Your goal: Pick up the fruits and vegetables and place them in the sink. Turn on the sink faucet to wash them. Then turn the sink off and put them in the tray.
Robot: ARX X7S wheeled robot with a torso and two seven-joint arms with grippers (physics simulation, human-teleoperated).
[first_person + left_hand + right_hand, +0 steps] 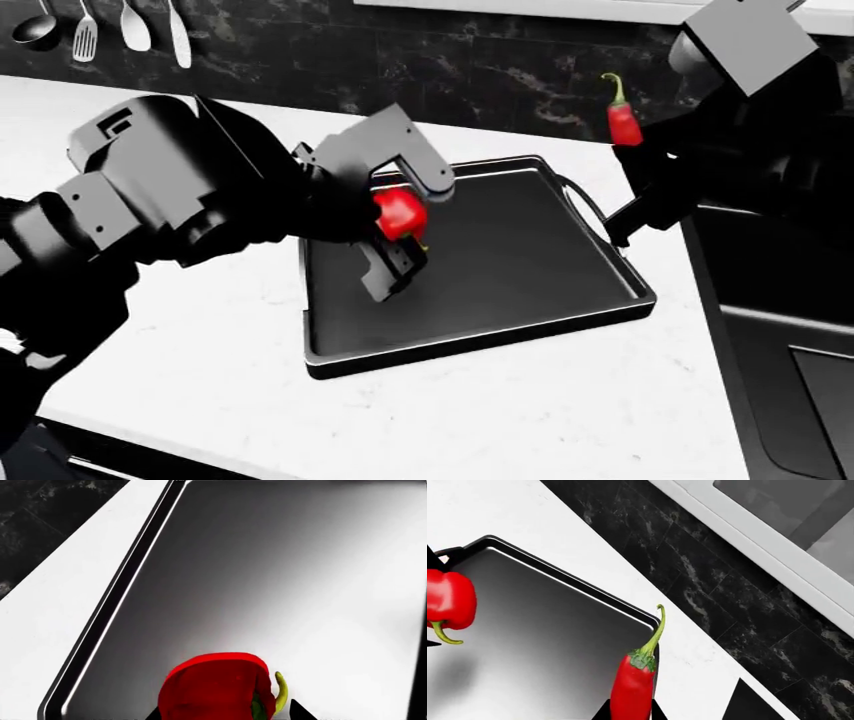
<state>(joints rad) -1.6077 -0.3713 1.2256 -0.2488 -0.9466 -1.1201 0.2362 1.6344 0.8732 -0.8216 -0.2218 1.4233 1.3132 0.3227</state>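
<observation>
The red bell pepper point(398, 213) hangs above the black tray point(521, 270), near its left side, with my left gripper point(396, 228) shut on it. In the left wrist view the pepper point(213, 687) fills my left gripper point(227, 715), and the tray floor point(267, 580) lies beyond. The slim red chili point(622, 120) is held up in the air past the tray's far right corner, with my right gripper point(627, 142) shut on it. In the right wrist view the chili point(632, 690) stands in my right gripper point(634, 712); the tray point(547, 630) and pepper point(448, 602) show behind. The sink point(801, 390) is at the right. The faucet is out of view.
White countertop point(174, 380) surrounds the tray. A dark marble backsplash point(481, 70) runs along the back, with kitchen utensils point(83, 30) hanging at the far left. My bulky left arm point(147, 210) hides the counter left of the tray.
</observation>
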